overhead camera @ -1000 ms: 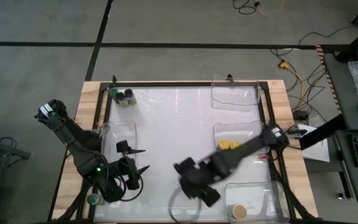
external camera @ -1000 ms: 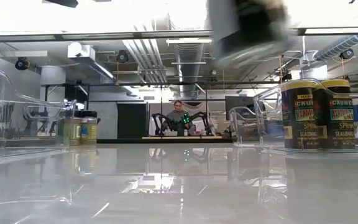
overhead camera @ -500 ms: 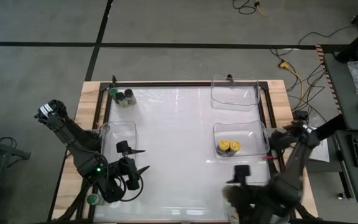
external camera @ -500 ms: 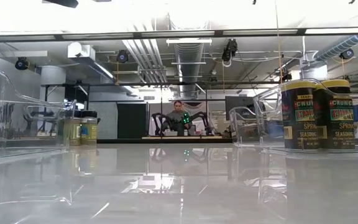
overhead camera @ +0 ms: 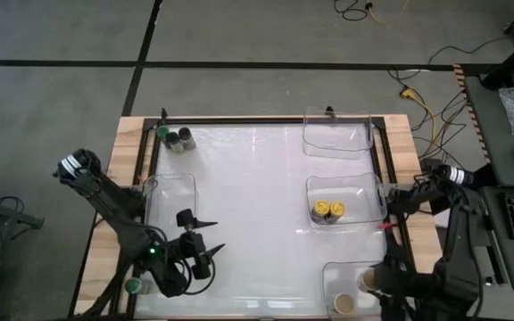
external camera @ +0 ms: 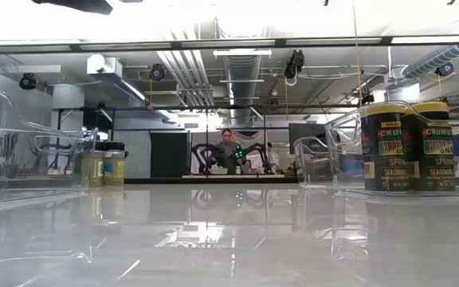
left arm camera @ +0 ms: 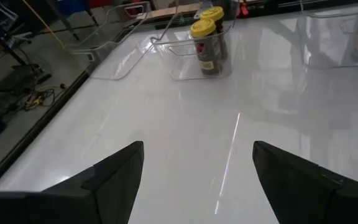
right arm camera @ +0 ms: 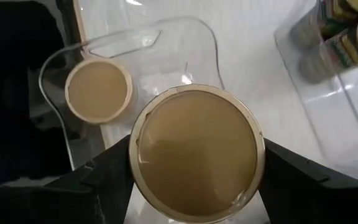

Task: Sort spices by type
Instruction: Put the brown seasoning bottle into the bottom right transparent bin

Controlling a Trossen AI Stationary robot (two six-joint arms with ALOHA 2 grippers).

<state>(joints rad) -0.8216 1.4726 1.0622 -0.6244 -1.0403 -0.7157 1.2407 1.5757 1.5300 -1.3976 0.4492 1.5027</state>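
Across the glossy white table (overhead camera: pixel 257 205) we judged the tan-lidded jar (right arm camera: pixel 196 155) light, rigid and slippery, best pinched at its sides as the right gripper (right arm camera: pixel 194 177) clasped it above its twin (right arm camera: pixel 98 90) in the near-right bin (overhead camera: pixel 346 270); the left gripper (left arm camera: pixel 197 165) gaped empty.

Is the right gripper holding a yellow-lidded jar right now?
No: the right gripper grips a tan-lidded jar over the bin holding the other tan-lidded jar.
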